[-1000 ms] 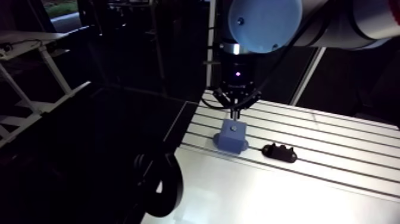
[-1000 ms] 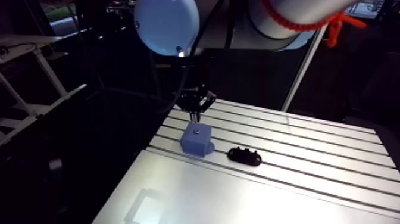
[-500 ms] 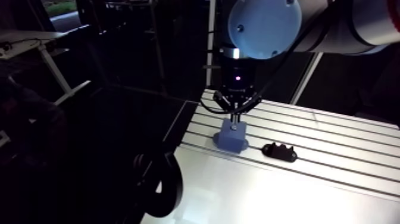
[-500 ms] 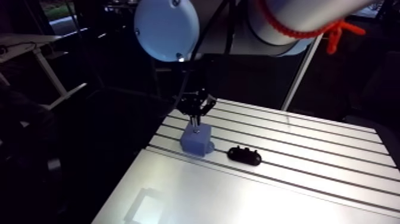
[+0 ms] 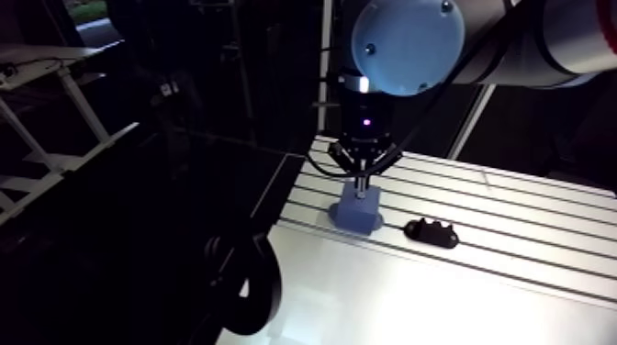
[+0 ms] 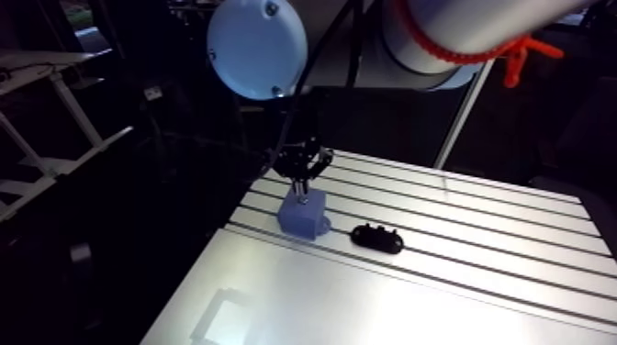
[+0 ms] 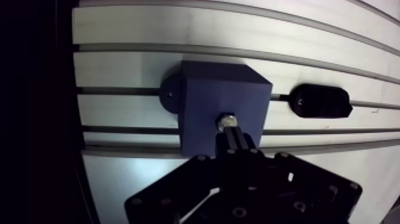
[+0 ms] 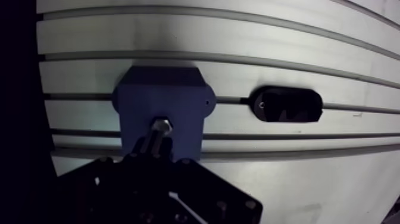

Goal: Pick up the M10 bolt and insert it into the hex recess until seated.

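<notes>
- Two things sit on the slotted table (image 5: pixel 514 275), both near the middle of the arm view; bare tabletop fills the lower right.
- Leftmost is the blue block (image 5: pixel 356 213), close to the table's left edge and standing across the slots. In the wrist view a round tab (image 7: pixel 169 94) juts from the block's side and lies over one slot.
- Directly above the block, the gripper (image 5: pixel 361 183) comes straight down from the top centre of the arm view and ends just over the block's top face.
- Seen from the wrist, the fingers (image 7: pixel 243 146) stand close together, pressing on top of the M10 bolt (image 7: pixel 227 122). Its silvery end shows just past the fingertips, against the middle of the block's top face.
- Whether the bolt has entered the hex recess cannot be told, since the bolt and the fingertips cover that spot.
- Right of the block and clearly apart from it lies a black oblong part (image 5: pixel 431 233), flat on the table. It rests along the same slot that runs under the block.
</notes>
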Controlling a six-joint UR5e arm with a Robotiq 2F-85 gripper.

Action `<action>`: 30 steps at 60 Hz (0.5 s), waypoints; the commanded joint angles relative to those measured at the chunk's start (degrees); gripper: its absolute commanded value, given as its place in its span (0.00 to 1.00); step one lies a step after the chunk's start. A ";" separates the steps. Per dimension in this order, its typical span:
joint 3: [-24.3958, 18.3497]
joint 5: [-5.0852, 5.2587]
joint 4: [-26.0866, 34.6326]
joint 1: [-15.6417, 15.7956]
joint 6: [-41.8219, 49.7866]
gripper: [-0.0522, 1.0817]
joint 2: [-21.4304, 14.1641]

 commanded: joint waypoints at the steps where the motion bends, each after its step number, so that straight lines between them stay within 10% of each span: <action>1: 0.30 -0.01 -0.33 -0.03 -0.31 1.00 0.05; 30: 0.93 -0.01 -0.60 0.04 -0.38 1.00 0.40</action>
